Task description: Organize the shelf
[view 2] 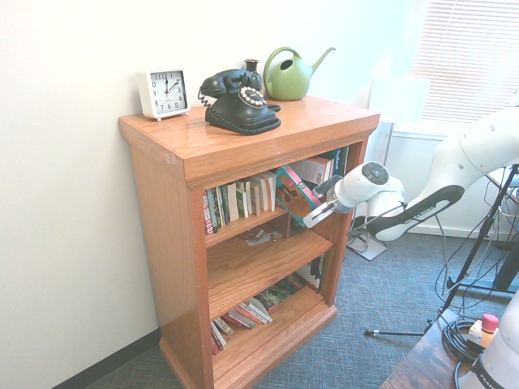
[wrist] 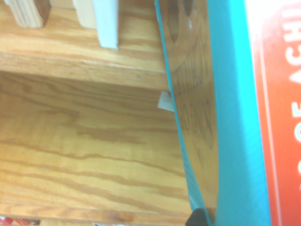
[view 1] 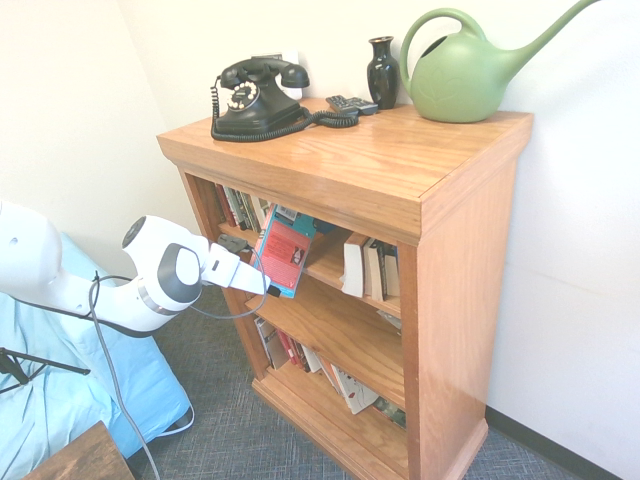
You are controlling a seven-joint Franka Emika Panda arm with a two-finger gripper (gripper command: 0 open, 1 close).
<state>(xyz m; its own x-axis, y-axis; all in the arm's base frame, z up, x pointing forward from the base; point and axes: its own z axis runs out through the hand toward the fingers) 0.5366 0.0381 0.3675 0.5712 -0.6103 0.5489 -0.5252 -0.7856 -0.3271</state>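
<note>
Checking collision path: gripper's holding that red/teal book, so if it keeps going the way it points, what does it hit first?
Likely the shelf: the gripper, shut on the book, points down at the empty middle shelf. Depth unclear.

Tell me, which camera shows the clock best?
The second exterior view. The white clock stands whole on top of the shelf, beside the black phone, face readable. In the first exterior view the phone hides nearly all of it. The wrist view shows only shelf wood and a book's cover.

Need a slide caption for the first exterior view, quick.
Gripper shut on a red-and-teal book, carrying it toward the shelf's upper level.
</note>
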